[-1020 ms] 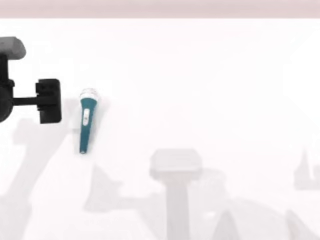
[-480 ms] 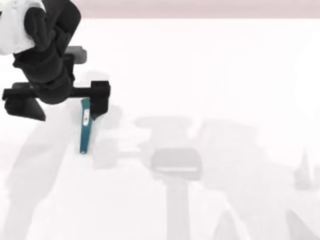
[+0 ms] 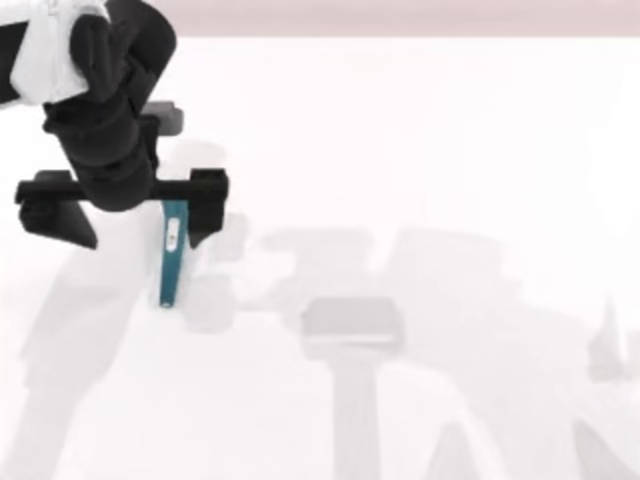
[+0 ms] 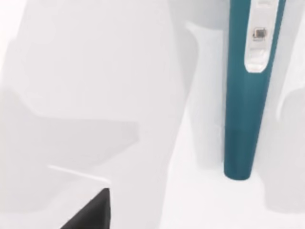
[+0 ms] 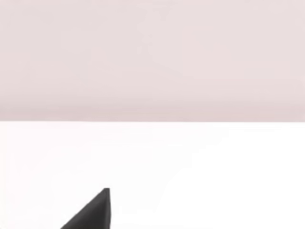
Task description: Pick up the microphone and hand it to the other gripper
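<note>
Left gripper point(image 3: 125, 205) hangs over the mic point(image 3: 172, 255) at the table's point(image 3: 450, 150) left side, fingers spread wide: one finger point(image 3: 205, 200) just right of the mic's upper end, the other well off to its left. Mic lies flat on the table, teal handle pointing toward the near edge, head hidden under the arm. Nothing held. Right gripper: only a black fingertip point(image 5: 90, 212) shows in its wrist view, over bare table; can't tell if it's wide or narrow.

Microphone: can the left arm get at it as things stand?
Probably yes. The left tool hangs directly above the microphone, which lies flat on the table with nothing beside it.
</note>
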### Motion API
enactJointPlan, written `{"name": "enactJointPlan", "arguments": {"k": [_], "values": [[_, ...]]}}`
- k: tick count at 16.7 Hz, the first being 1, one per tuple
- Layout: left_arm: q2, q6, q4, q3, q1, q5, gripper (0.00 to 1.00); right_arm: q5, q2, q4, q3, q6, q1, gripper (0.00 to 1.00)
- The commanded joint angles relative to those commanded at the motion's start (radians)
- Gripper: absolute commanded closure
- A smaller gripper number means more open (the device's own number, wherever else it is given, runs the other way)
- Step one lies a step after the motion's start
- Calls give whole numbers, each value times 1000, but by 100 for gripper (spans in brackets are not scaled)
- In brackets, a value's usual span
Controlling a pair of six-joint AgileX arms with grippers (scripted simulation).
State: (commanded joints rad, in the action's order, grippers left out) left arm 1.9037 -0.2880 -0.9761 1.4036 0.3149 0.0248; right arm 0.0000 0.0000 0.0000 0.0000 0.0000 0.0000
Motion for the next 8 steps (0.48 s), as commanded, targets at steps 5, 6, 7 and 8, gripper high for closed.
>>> {"name": "enactJointPlan", "arguments": {"k": [5, 6, 7, 8], "values": [[65, 5, 115, -52, 0, 0, 0, 0, 0, 0, 0, 0, 0, 0], [91, 6, 163, -71, 0, -1, 0, 0, 0, 0, 0, 0, 0, 0], [116, 7, 212, -91, -1, -1, 0, 0, 0, 0, 0, 0, 0, 0], [140, 8, 258, -111, -2, -1, 0, 0, 0, 0, 0, 0, 0, 0]]}}
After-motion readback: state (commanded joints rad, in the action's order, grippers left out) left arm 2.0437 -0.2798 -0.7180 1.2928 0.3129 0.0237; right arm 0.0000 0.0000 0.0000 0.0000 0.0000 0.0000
